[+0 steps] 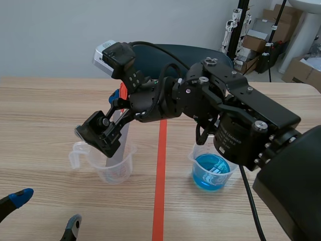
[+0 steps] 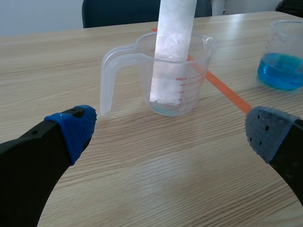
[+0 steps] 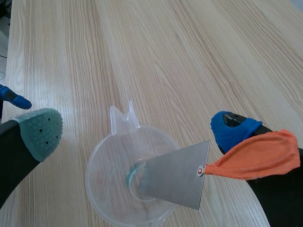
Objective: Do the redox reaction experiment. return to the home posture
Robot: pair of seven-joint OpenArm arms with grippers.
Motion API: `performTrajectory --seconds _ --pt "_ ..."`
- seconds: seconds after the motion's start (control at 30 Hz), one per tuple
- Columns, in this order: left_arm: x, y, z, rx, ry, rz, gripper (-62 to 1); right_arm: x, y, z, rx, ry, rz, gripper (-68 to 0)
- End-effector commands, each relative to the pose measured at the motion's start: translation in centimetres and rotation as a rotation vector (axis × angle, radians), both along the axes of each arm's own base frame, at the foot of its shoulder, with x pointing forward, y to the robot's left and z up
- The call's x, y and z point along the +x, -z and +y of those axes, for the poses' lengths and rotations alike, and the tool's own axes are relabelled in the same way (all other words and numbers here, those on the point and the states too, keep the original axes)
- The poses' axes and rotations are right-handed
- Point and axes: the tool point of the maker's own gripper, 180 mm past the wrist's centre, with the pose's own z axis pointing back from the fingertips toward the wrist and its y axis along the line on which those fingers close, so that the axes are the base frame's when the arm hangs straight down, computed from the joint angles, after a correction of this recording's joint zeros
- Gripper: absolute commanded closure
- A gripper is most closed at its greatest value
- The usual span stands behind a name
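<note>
My right fingers (image 3: 40, 130) are apart over the cup (image 3: 109, 189); the strip (image 3: 175, 177) stands in it, its orange tag (image 3: 258, 153) by one finger; my left fingers (image 2: 71, 125) are apart, low over the tabletop (image 2: 165, 179); I should lift straight up, slowly, so nothing tips.

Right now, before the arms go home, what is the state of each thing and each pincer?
Measuring cup: upright, a trace of liquid at the bottom.
Metal strip: leaning inside that cup, orange tag on its top end.
Beaker: upright, partly filled with blue liquid.
Left pincer: open, empty, low over the table.
Right pincer: open, above the cup, not gripping the strip.
</note>
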Motion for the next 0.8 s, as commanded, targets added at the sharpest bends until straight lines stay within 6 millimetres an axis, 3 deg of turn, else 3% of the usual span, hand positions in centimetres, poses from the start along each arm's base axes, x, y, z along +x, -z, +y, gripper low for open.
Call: performTrajectory --seconds 0.0,0.63,0.77 --pt "0.39 -1.0 0.0 -0.012 0.0 -0.038 -62.3 0.54 -1.72 0.39 0.041 -0.004 -0.032 -67.9" --pt "0.39 -1.0 0.0 -0.012 0.0 -0.038 -62.3 0.53 -1.84 0.43 0.045 -0.005 -0.032 -67.9" --pt "0.38 -0.99 0.01 -0.012 0.001 -0.038 -62.3 0.53 -2.66 0.5 0.05 -0.008 -0.055 -67.9"
